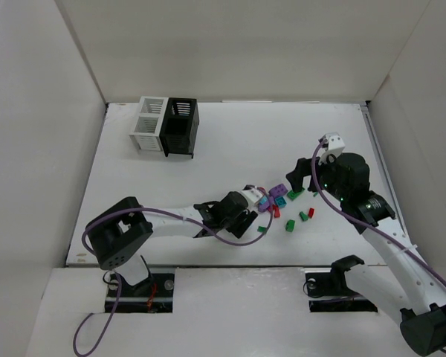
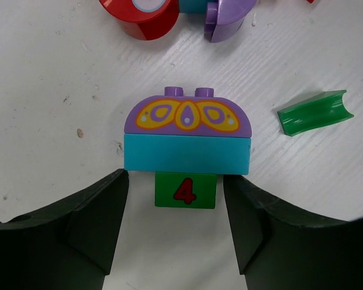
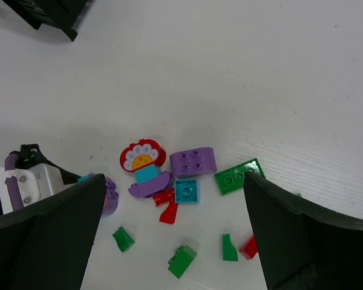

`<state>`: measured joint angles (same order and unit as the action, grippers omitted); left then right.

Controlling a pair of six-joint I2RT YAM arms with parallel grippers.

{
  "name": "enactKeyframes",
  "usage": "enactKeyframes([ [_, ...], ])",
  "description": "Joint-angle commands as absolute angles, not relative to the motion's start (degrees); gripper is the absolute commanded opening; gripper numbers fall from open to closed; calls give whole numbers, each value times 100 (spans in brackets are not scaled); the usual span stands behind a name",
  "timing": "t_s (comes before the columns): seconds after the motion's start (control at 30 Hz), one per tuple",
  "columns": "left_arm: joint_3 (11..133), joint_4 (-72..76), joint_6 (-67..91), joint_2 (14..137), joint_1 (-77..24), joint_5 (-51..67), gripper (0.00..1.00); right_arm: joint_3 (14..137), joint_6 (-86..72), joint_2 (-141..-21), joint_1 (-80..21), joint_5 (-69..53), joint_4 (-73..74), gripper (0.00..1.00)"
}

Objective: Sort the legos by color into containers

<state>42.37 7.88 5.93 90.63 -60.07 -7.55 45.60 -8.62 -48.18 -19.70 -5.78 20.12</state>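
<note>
two tools, both open. left tool (image 2: 174,187) jaws spread either side of a green "4" brick (image 2: 185,192), not gripping it; teal brick (image 2: 186,154) and purple butterfly brick (image 2: 187,115) sit joined just beyond it. right tool (image 3: 172,181) spread wide above the scattered legos (image 1: 282,207), right of centre on the tabletop (image 1: 230,141). white container (image 1: 150,123) and black container (image 1: 180,126) joined, far left, well apart from the legos.

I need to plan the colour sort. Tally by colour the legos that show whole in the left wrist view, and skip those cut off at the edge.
Green: 2, the brick marked 4 and the curved piece
Purple: 1, the butterfly brick
Teal: 1, the wide block
Total: 4
</note>
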Motion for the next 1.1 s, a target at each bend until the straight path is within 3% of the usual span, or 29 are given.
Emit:
enactKeyframes([
  [0.0, 4473, 817, 457, 8930, -6047, -791, 61, 4667, -888, -4729, -2030, -501, 1933, 100],
  [0.47, 4649, 765, 246, 9141, -6047, -721, 36, 4614, -888, -4729, -2030, -448, 1934, 100],
  [0.97, 4597, 290, 430, 8122, -6047, -1248, 30, 4509, -835, -4623, -2030, -527, 1925, 100],
  [1.07, 4597, 290, 701, 7805, -6047, -1868, 29, 4509, -835, -4623, -2030, -598, 1820, 100],
])
